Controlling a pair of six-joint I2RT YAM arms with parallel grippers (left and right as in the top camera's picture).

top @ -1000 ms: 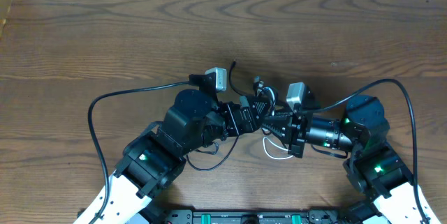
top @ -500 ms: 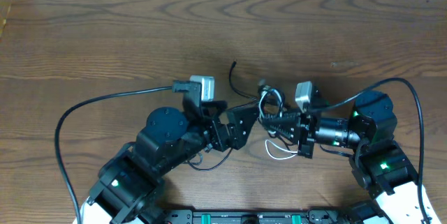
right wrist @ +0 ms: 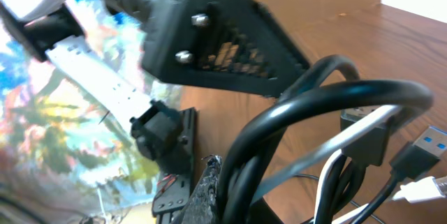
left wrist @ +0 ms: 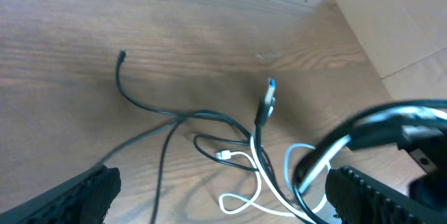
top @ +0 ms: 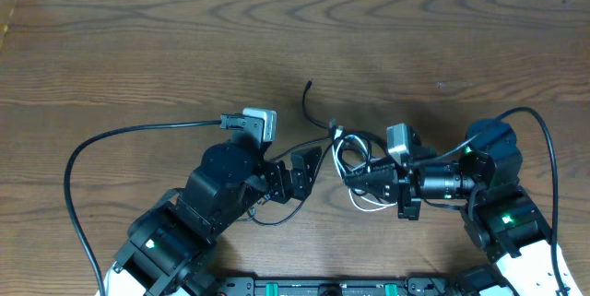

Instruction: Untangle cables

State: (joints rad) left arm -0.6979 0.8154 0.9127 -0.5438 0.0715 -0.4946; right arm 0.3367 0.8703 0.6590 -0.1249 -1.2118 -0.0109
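1. Black and white cables (top: 350, 155) are clamped, tangled, in the closed right tool (top: 362, 169); the loops could be tightened by pulling.
2. Left tool (top: 306, 172) is held apart, empty.
3. Black tail (top: 306, 98), left on the surface (top: 138, 47), could be snagged.

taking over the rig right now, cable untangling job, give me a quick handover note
Left gripper: open, empty, just left of the tangle.
Right gripper: shut on the cables, gripping the bunched loops.
Black cable: its free end lies loose on the table beyond the bunch.
White cable: a loop lies on the table by the right gripper, crossing the black one.
Done: tangle gripped.
Left: the cords are not yet separated. The left gripper probably takes one strand next and pulls it clear.
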